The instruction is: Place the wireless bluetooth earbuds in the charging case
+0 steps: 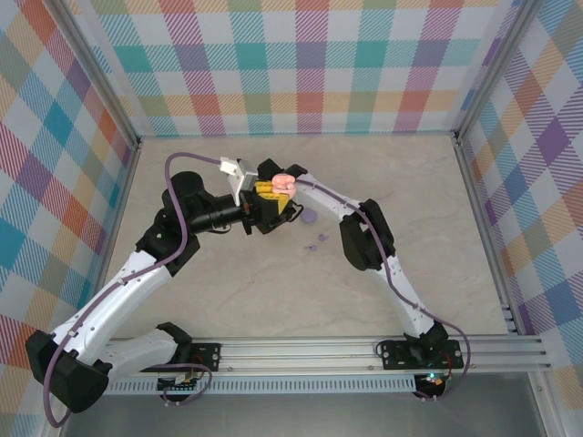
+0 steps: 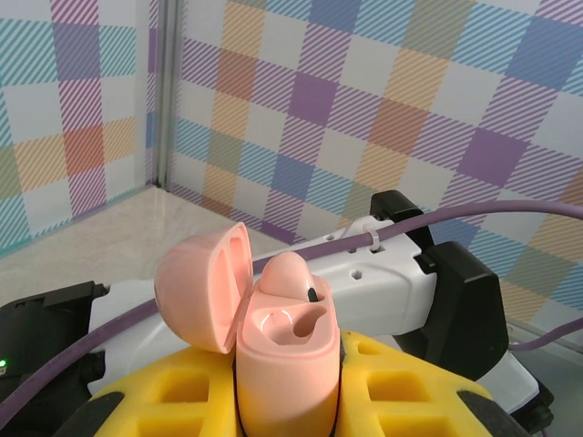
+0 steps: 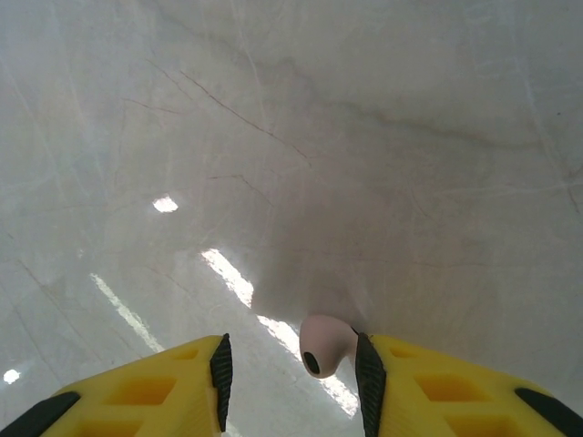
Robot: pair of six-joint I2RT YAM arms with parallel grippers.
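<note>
2 white-and-black arms (image 1: pixel 137 269) — purple cables (image 1: pixel 178 218), yellow fingers (image 3: pixel 155 391), black pads (image 3: pixel 221 373).

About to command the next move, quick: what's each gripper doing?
The left gripper: shut on the pink charging case, lid open.
The right gripper: open; a pale pink earbud sits against one finger, not pinched.

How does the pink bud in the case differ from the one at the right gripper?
Place: the seated bud sits in a slot of the open case, clamped by the left gripper; the loose bud lies on the table at the right gripper.
Contact: the case cradles the seated bud; the loose bud touches one pad, with a gap to the other.
Both are pale pink.
</note>
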